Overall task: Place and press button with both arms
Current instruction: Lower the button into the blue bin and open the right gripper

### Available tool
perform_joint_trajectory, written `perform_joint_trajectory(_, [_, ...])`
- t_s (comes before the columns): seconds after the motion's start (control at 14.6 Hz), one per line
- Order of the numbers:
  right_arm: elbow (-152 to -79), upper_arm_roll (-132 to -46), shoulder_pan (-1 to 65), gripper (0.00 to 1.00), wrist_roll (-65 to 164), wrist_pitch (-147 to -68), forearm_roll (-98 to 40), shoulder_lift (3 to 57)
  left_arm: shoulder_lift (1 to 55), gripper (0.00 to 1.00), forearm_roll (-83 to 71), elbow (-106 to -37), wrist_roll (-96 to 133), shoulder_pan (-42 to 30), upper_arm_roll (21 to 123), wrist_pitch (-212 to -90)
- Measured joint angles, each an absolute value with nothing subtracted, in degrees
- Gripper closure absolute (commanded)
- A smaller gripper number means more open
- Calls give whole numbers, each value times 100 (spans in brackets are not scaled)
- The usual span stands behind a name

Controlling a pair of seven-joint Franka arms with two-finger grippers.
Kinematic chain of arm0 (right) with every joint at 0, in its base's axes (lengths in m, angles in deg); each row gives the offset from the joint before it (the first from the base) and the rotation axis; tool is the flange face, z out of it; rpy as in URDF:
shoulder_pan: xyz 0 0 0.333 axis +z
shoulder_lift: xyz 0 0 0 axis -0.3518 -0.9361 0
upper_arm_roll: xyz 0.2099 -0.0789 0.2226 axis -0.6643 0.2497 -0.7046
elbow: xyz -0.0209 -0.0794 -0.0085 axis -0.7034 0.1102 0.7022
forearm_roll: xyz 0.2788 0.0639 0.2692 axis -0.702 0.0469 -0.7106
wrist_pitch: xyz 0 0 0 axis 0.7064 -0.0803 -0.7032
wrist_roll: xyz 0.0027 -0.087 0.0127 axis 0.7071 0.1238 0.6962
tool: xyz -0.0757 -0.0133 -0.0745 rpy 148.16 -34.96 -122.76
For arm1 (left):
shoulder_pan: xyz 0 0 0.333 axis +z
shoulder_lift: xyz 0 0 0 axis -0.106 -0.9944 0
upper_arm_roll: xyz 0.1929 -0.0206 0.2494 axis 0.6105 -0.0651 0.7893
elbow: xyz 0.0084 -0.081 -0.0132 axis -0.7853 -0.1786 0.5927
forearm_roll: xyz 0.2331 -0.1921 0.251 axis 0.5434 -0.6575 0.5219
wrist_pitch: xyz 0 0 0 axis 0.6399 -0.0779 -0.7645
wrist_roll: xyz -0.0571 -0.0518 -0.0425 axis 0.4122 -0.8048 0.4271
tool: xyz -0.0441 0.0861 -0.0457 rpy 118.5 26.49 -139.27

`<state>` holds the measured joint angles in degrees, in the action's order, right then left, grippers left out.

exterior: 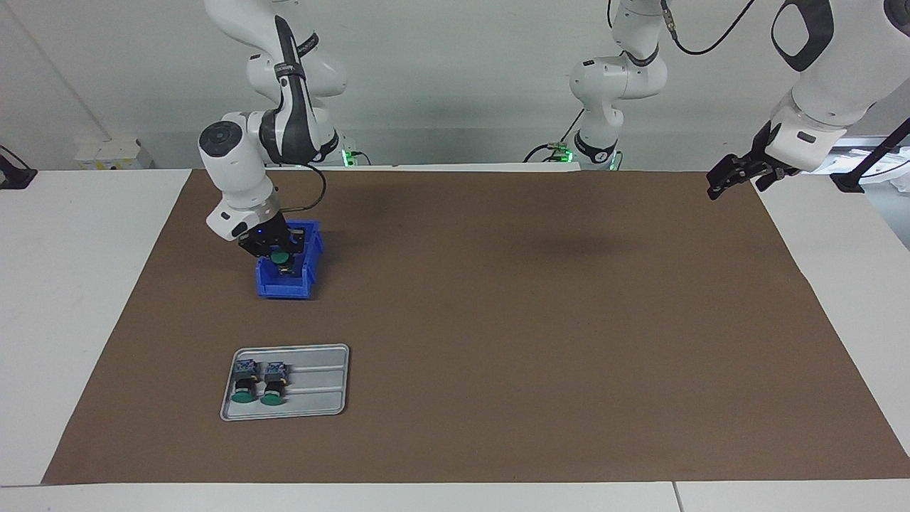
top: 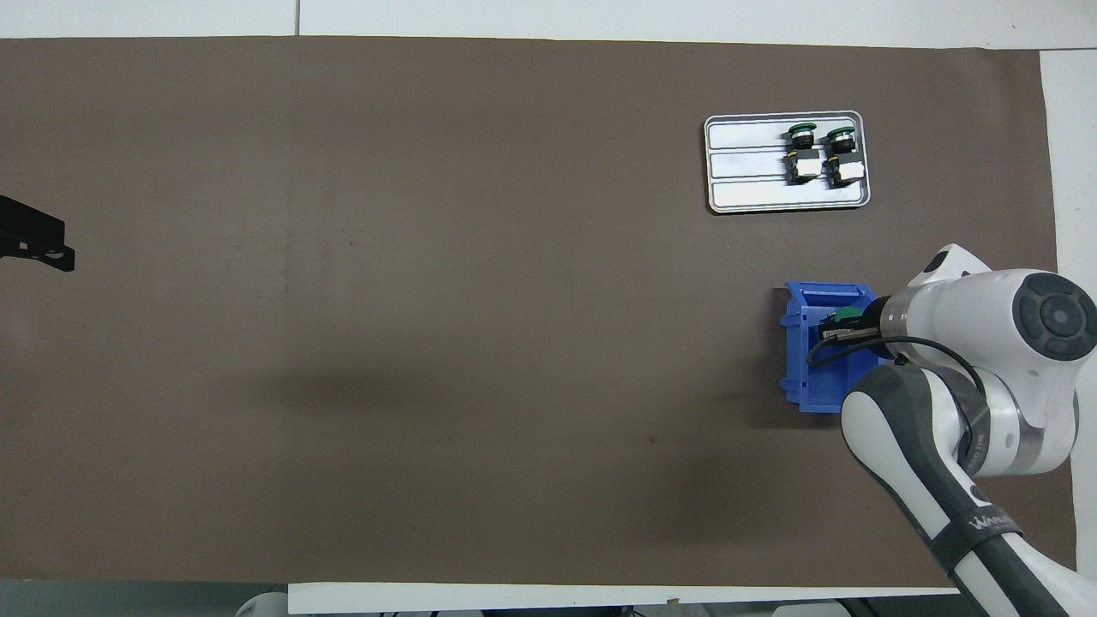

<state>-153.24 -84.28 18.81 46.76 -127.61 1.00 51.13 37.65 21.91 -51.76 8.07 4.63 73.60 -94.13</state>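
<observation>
The right gripper [exterior: 279, 254] is reaching down into the blue bin [exterior: 302, 281], at the right arm's end of the table. Its fingers [exterior: 290, 242] are closed around the button [exterior: 281, 257] — the green cap is sitting right between them, and the block body is hanging just below the tips, over the inside of the bin. In the overhead view the green cap [top: 848, 315] is peeking out just past the fingertips, above the open top of the bin [top: 806, 343].

Farther from the robots than the bin, the grey tray [exterior: 320, 387] is lying flat. Two more buttons [exterior: 257, 382] are lying side by side in it, at the end toward the right arm's side of the table. The rest of the tray is bare, so there is room for one more.

The left gripper [exterior: 732, 176] is waiting up in the air over the edge of the brown mat [exterior: 533, 320], at the left arm's end of the table. Its fingers are standing open.

What could go wrong from here? The button is small and the fingers are holding it close to the cap, so it could twist or slip out if the grip is loose. It could also bump the bin wall on the way in, because the wall is standing just beside the fingers. A bump like that could knock the button free — or drag the light bin along.
</observation>
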Motion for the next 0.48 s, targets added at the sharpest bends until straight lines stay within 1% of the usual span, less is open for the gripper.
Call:
perform_joint_trajectory(0.14, [-15361, -8435, 1977, 70, 4624, -12850, 97, 5078, 3765, 0, 2191, -5176, 806, 462, 7355, -9413])
perform_joint_trajectory(0.27, [-15362, -8441, 2053, 64, 4540, -12853, 97, 5072, 3765, 0, 2191, -5177, 806, 462, 7352, -9413])
perform_joint_trajectory(0.48, [-15362, -8437, 2047, 60, 4536, -12853, 97, 5072, 3765, 0, 2191, -5177, 803, 462, 7352, -9442])
